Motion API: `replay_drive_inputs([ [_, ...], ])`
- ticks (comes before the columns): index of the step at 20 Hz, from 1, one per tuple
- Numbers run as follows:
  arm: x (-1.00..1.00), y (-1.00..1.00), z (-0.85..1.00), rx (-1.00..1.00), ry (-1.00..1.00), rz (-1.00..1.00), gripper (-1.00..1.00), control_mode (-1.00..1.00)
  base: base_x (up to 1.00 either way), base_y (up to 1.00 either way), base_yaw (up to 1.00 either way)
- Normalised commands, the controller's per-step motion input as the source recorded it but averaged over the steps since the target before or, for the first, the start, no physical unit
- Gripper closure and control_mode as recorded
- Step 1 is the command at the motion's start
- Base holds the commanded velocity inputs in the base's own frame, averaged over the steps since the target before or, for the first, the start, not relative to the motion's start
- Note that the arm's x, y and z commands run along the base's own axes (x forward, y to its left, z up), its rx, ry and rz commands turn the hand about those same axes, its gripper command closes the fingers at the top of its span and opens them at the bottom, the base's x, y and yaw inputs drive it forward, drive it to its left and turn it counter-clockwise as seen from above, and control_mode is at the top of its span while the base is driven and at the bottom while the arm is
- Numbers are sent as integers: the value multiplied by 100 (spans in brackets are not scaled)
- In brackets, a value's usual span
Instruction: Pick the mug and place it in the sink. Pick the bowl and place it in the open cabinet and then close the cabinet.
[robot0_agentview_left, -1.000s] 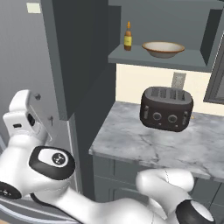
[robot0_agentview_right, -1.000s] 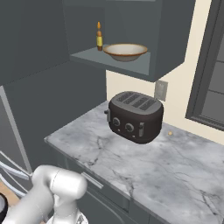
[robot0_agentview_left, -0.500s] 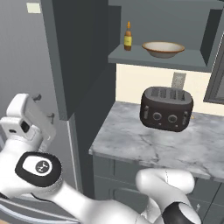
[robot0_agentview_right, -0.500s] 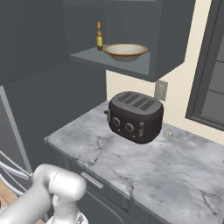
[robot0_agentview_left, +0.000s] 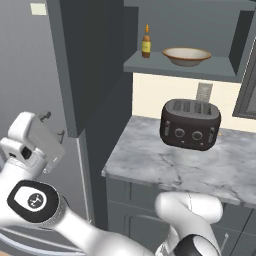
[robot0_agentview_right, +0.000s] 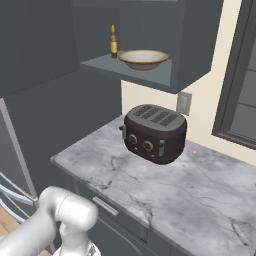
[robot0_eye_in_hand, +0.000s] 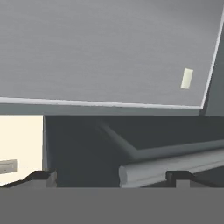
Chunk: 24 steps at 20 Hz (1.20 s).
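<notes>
A: Where's the bowl (robot0_agentview_left: 186, 56)?

B: On the open cabinet (robot0_agentview_left: 175, 67) shelf, upright, just right of a small amber bottle (robot0_agentview_left: 146, 43). Right base view agrees: bowl (robot0_agentview_right: 143, 59) near the shelf's front edge, bottle (robot0_agentview_right: 114, 42) behind-left of it.

A: Below it?

B: Dark toaster (robot0_agentview_right: 154, 133) on the marble counter (robot0_agentview_right: 200, 195), wall outlet (robot0_agentview_right: 183, 103) behind it.

A: Gripper (robot0_eye_in_hand: 111, 177)?

B: Arm is swung low to the left, next to the grey refrigerator (robot0_agentview_left: 30, 65). Hand view: fingertips (robot0_eye_in_hand: 39, 176) spread wide apart, the end of a bar handle visible between them. The grey bar handle (robot0_eye_in_hand: 175, 166) on a dark panel runs just past the tips.

A: Contact with the handle?

B: Can't tell.
</notes>
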Motion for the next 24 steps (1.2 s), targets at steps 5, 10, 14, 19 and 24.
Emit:
replay_drive_inputs([
  [5,0,-19,0,14,0,-5,-100,-100,0,0,0],
  [10,0,-17,0,15,0,-5,-100,-100,0,0,0],
  [14,-3,-24,0,17,0,-4,-100,-100,0,0,0],
  [19,-24,-41,0,21,0,-5,-100,-100,0,0,0],
  [24,-28,-56,0,20,-1,-4,-100,-100,0,0,0],
])
